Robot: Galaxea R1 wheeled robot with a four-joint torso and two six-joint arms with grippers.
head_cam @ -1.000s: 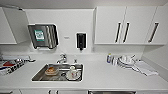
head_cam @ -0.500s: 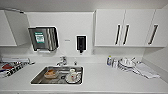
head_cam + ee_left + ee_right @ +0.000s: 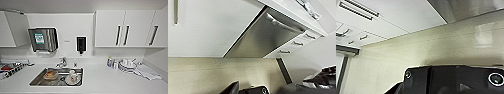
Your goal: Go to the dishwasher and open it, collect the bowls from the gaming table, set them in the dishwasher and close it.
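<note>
The dishwasher (image 3: 268, 37) shows in the left wrist view as a brushed steel-grey front panel with a bar handle (image 3: 280, 23) along one edge, set between white cabinet fronts. Its door looks closed. A strip of the same steel front (image 3: 471, 8) appears in the right wrist view, above pale floor. Both arms hang low in front of the lower cabinets, close to the dishwasher. In the head view I face a white counter (image 3: 107, 80) with a steel sink (image 3: 37, 80).
The sink holds a bowl with brown contents (image 3: 50, 74) and a cup on a plate (image 3: 72, 78). Stacked dishes (image 3: 127, 65), small bottles (image 3: 110, 62) and a cloth (image 3: 147, 71) lie at the counter's right. On the wall are a towel dispenser (image 3: 43, 40), a soap dispenser (image 3: 81, 45) and upper cabinets (image 3: 125, 25).
The whole head picture has shifted slightly downward, so the camera has moved. Nothing on the counter or in the sink has moved.
</note>
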